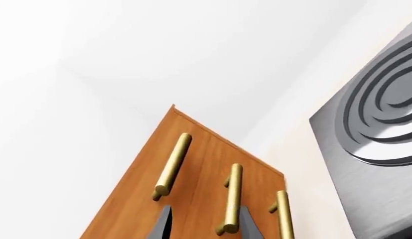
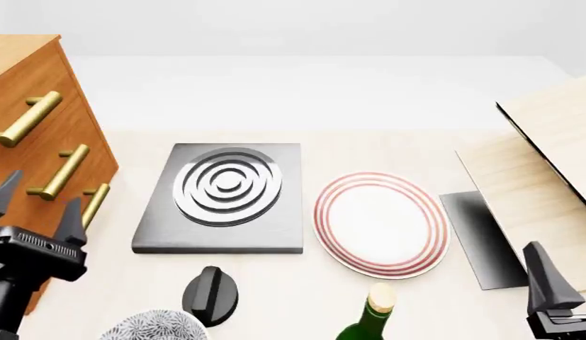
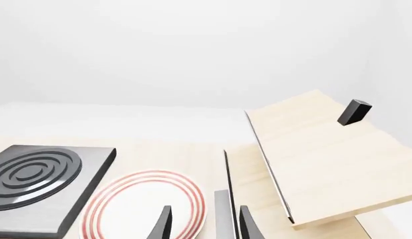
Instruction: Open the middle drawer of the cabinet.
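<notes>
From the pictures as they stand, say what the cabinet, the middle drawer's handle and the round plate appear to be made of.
The cabinet: seemingly orange-brown wood, smooth, faint grain streaks. The middle drawer's handle: probably brass or brass-coloured metal, a satin golden bar. The plate: likely glazed ceramic, glossy white with red rim rings, though plastic cannot be excluded.

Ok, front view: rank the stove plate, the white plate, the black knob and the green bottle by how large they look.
1. Stove plate
2. White plate
3. Black knob and green bottle: alike; the bottle is cut off by the picture's edge, so unranked.

Plain white walls (image 2: 321, 28); pale wood table (image 2: 368, 152).
</notes>
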